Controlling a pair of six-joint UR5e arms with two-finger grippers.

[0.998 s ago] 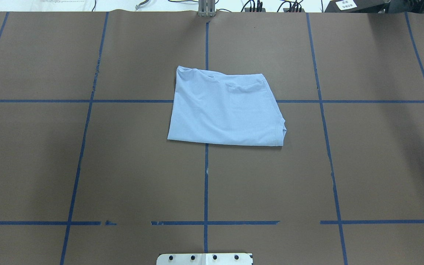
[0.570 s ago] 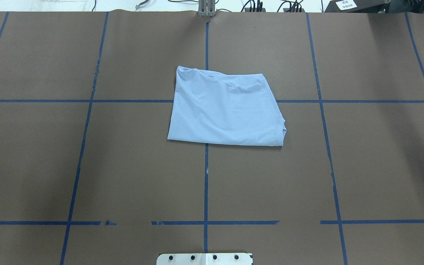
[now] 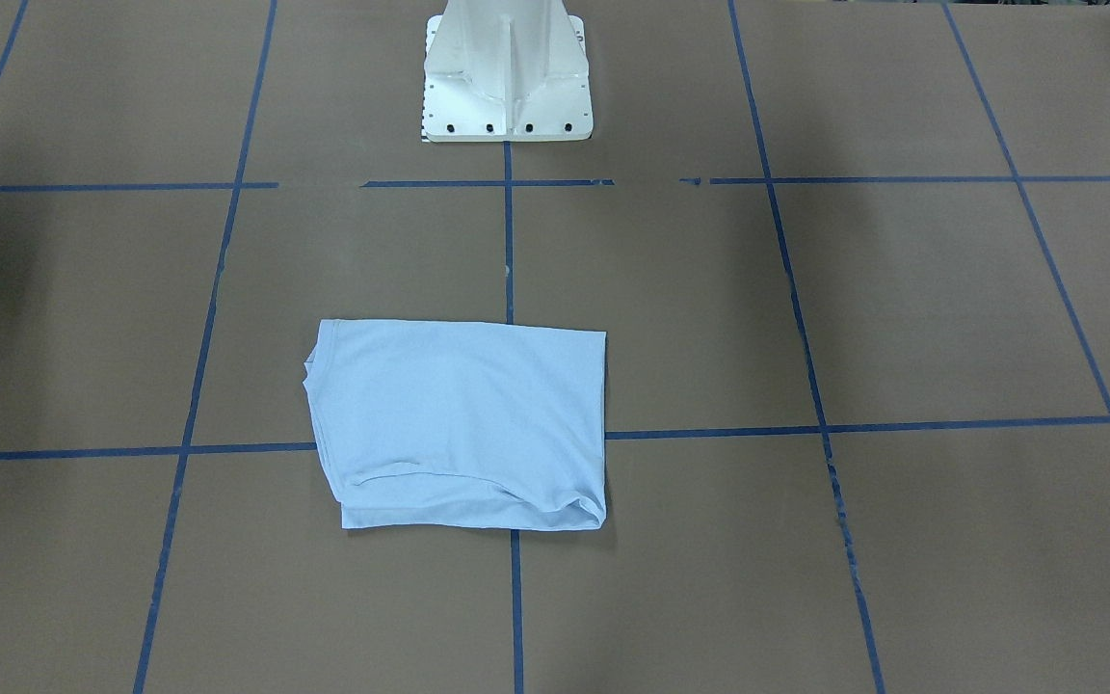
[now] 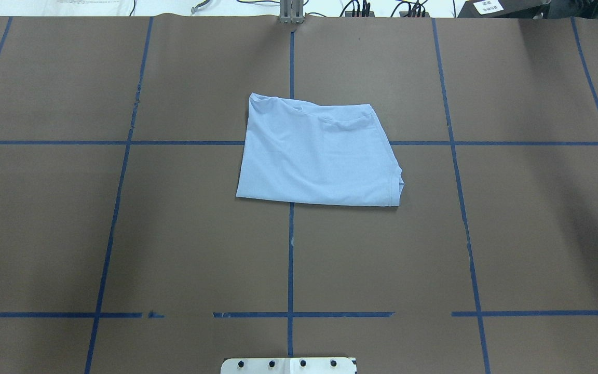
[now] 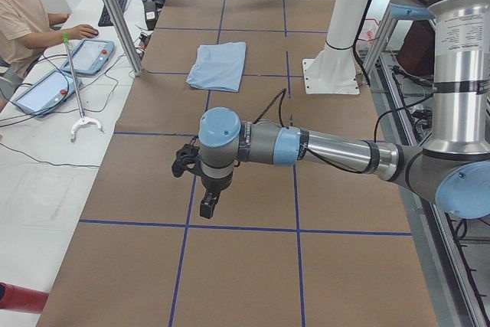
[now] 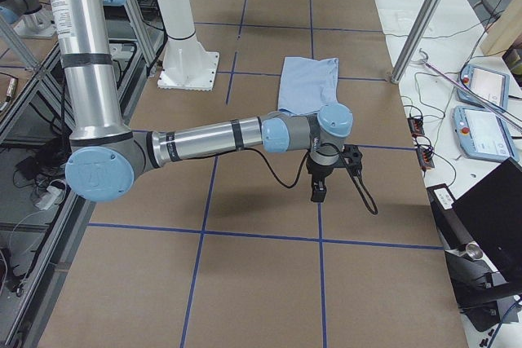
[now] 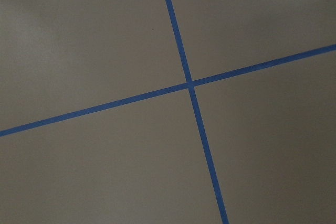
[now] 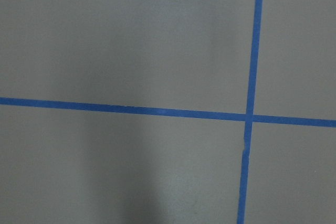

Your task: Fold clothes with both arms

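Folded T-shirt (image 4: 317,156), centre of overhead frame, flat on table (image 4: 122,234): unchanged over last second. Left gripper (image 5: 207,206) and right gripper (image 6: 318,193) well apart from it, open/shut unclear. Fold judged complete.

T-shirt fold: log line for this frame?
T-shirt: folded, flat on table | left tool: off shirt, open/shut unclear | right tool: off shirt, open/shut unclear | contact: none

Brown table (image 4: 174,234) crossed by blue tape lines (image 4: 290,259); white bench (image 5: 31,181) alongside holds a tablet (image 5: 92,55).
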